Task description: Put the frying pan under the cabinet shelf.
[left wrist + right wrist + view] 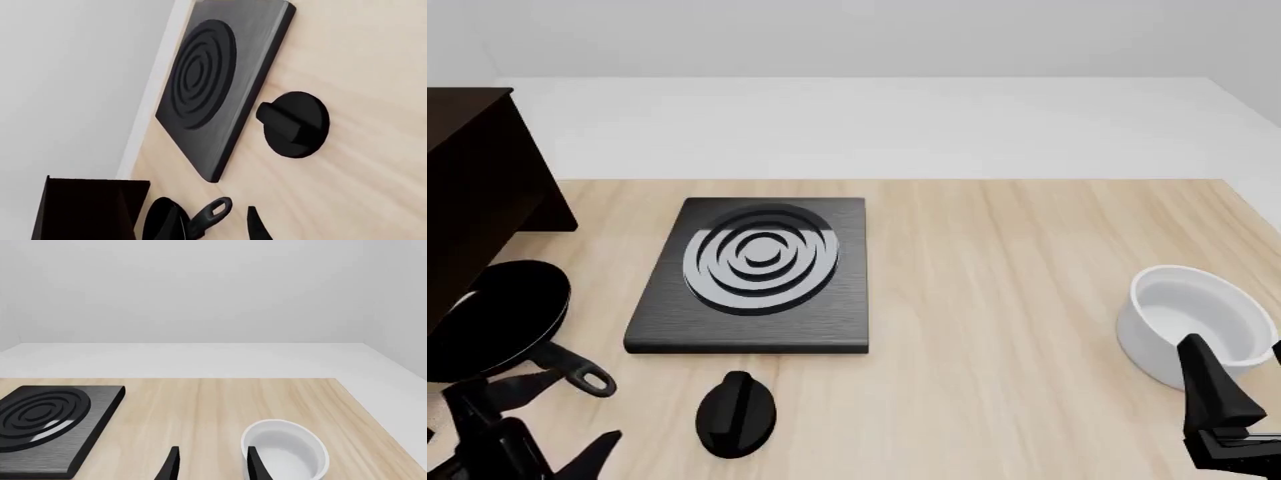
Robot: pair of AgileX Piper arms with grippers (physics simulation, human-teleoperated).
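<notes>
The black frying pan [491, 318] lies at the table's left edge, right in front of the dark cabinet shelf [467, 190], its long handle [571, 374] pointing to the right and slightly toward the near side. My left gripper [545, 425] is open just in front of the handle's loop end and holds nothing. In the left wrist view the pan [162, 222] and its loop handle [215, 209] show between the fingers [257, 227], with the cabinet shelf [87, 210] beside them. My right gripper [1244, 372] is open and empty at the near right.
A flat black stove plate [754, 275] with silver rings lies at the table's middle left. A small black knob [737, 412] sits in front of it. A white bowl [1194, 325] stands at the right, just ahead of the right gripper [212, 467].
</notes>
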